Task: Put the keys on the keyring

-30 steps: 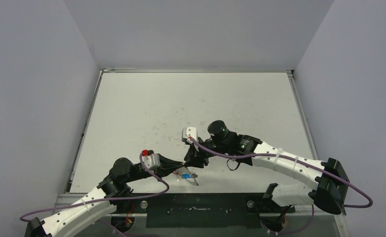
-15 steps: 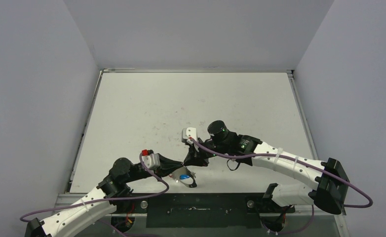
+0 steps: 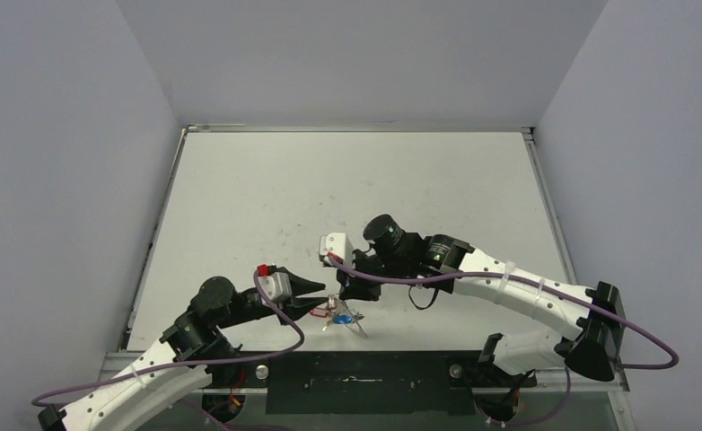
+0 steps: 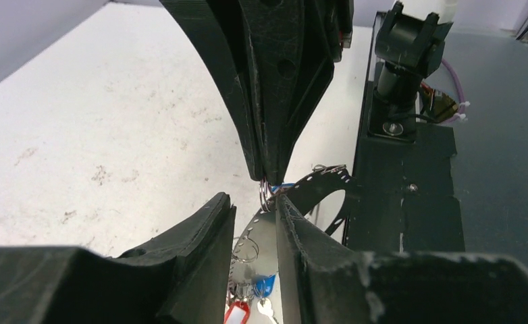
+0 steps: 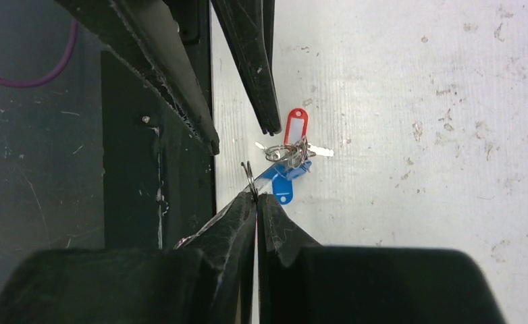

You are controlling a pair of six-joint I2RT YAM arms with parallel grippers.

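The keys hang in a bunch from the keyring (image 5: 248,174), a thin silvery hoop seen edge-on. The red tag (image 5: 295,126) and the blue tag (image 5: 281,183) hang above the white table with a silver key (image 5: 319,151). My right gripper (image 5: 256,197) is shut on the keyring's wire. In the left wrist view my left gripper (image 4: 254,202) is open around the hoop (image 4: 267,194), with the red tag (image 4: 236,314) and blue tag (image 4: 265,283) below it. In the top view the left gripper (image 3: 322,302) and right gripper (image 3: 352,294) meet over the bunch (image 3: 334,313).
The black mounting rail (image 3: 356,368) runs along the table's near edge, just beside the keys. The right arm's purple cable (image 3: 437,285) loops near the right gripper. Grey walls close in the table (image 3: 347,189) at the left, right and back.
The left arm has barely moved and its fingers are opening around the hoop. The right gripper has turned a little. The red tag now shows beside the blue one.
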